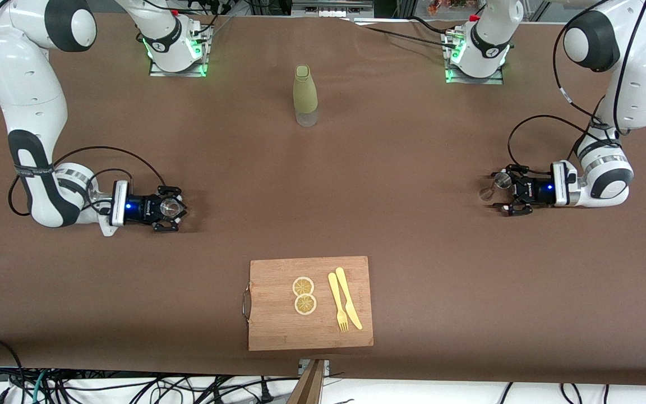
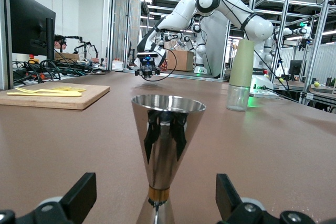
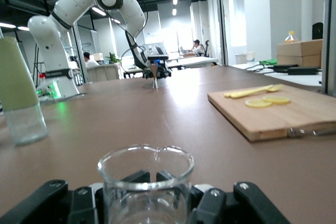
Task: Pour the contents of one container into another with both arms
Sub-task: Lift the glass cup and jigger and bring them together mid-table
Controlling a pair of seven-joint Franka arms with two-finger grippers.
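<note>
A clear glass beaker [image 1: 171, 209] [image 3: 146, 182] is held above the brown table at the right arm's end. My right gripper [image 1: 175, 209] [image 3: 147, 205] is closed on it. At the left arm's end a steel hourglass jigger [image 1: 494, 187] [image 2: 167, 129] stands upright. My left gripper [image 1: 501, 193] [image 2: 156, 202] is open around the jigger's waist, its fingers [image 2: 79, 195] well clear of the metal on both sides. Each wrist view shows the other arm's gripper small in the distance.
A bottle with a green sleeve [image 1: 305, 95] [image 2: 240, 74] [image 3: 18, 93] stands mid-table near the arm bases. A wooden cutting board [image 1: 278, 320] [image 2: 58, 97] [image 3: 273, 116] lies nearest the front camera, carrying two lemon slices [image 1: 304, 295] and a yellow fork and knife [image 1: 344, 303].
</note>
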